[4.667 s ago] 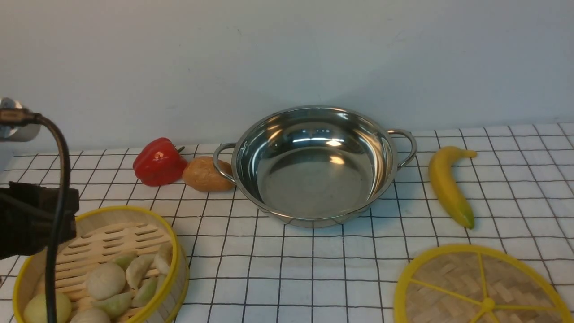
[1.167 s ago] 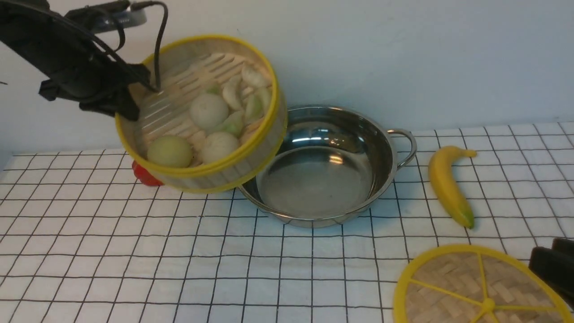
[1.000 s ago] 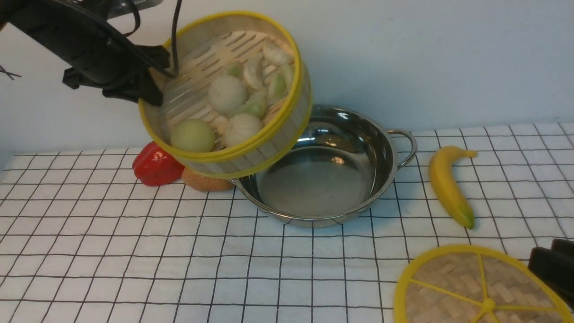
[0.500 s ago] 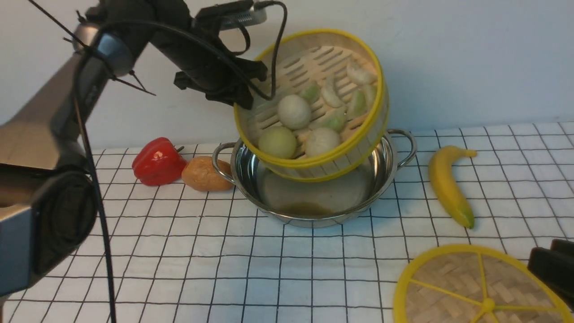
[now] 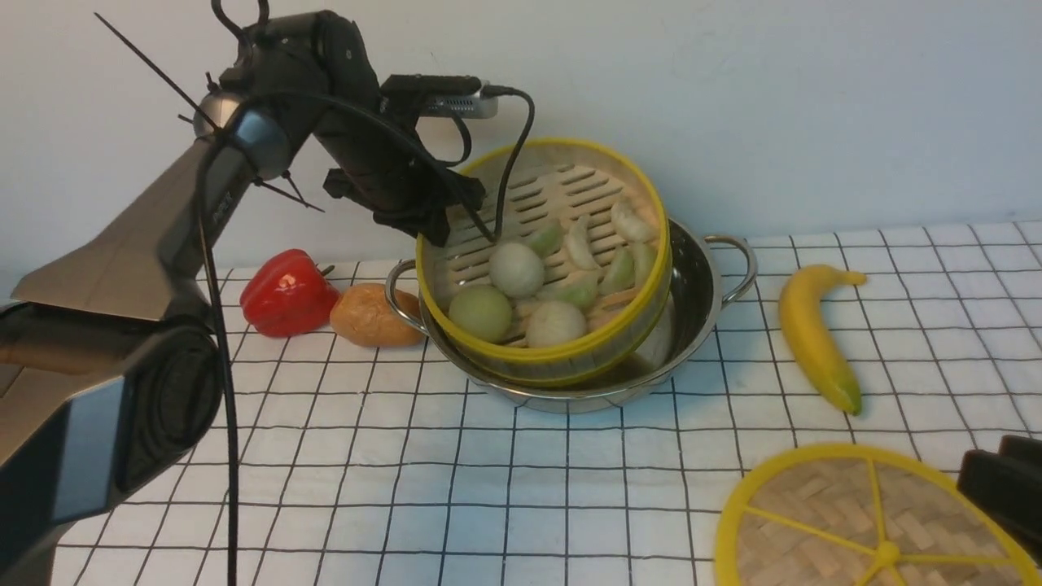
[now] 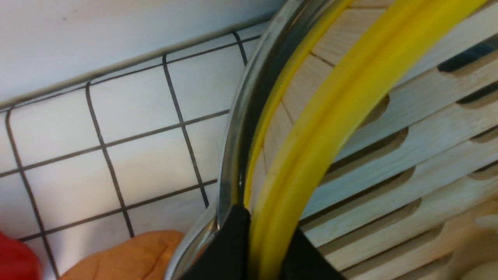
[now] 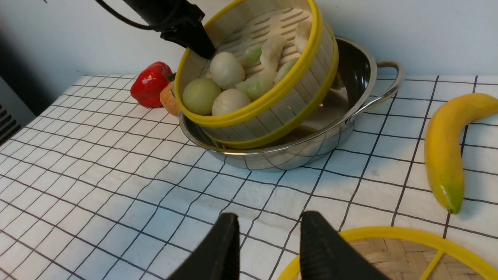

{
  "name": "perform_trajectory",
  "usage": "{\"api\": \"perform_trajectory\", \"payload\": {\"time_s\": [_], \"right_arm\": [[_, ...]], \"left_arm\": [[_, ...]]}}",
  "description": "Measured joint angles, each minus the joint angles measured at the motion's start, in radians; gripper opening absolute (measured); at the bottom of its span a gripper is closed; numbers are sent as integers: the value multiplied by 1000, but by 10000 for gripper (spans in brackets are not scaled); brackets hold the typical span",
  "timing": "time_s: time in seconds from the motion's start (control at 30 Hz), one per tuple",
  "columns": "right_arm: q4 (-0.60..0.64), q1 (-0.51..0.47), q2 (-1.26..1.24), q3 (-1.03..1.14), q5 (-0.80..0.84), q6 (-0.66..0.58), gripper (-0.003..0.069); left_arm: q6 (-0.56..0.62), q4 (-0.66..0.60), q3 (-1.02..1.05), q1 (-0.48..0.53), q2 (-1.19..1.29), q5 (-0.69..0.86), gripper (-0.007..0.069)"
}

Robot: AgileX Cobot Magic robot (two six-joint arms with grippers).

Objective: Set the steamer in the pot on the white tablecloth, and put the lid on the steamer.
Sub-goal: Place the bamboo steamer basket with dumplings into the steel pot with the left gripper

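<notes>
Well left of the pot (image 5: 702, 281), on the white tablecloth (image 5: 488, 476): a red pepper (image 5: 286, 295). Between pepper and pot, just beside the pot's left loop handle: a brown lump (image 5: 370, 316), potato or bread roll, hard to say which.

Over the pot's left rear edge: the left gripper (image 5: 454, 232), reaching in from the left on a long dark arm. Jaws clamped on the steamer (image 5: 562, 195), one black finger inside the yellow rim and one outside the wall, as seen close up in the left wrist view.

Inside the pot, toward its left half: the steamer, tilted. Near edge down within the pot's front wall, far edge lifted above the pot's back rim, slatted floor turned toward the front camera. Cannot tell whether the low edge rests on the pot's bottom. Holds pale round buns (image 5: 516, 268) and greenish dumplings (image 5: 620, 270), gathered at the low side.

Right of the pot, apart from its right handle: a banana (image 5: 814, 334) lying flat on the cloth.

In front of the pot and to its right: the lid (image 5: 822, 513), flat on the cloth, uncovered. At the lid's right side in the front view: the right gripper (image 7: 268, 233), jaws apart, gripping nothing, only cloth visible in the gap.
</notes>
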Motion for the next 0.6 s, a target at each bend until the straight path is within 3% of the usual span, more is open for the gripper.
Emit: {"api": "perform_trajectory", "payload": {"time_s": [0.4,0.6], "right_arm": [[0,0,0,0,-2,0,240],[0,0,0,0,-3,0,240]], "left_arm": [[104,-20,-7,-13,37,-9,34],[161,-98,-7,-12,58,-13,93]]}}
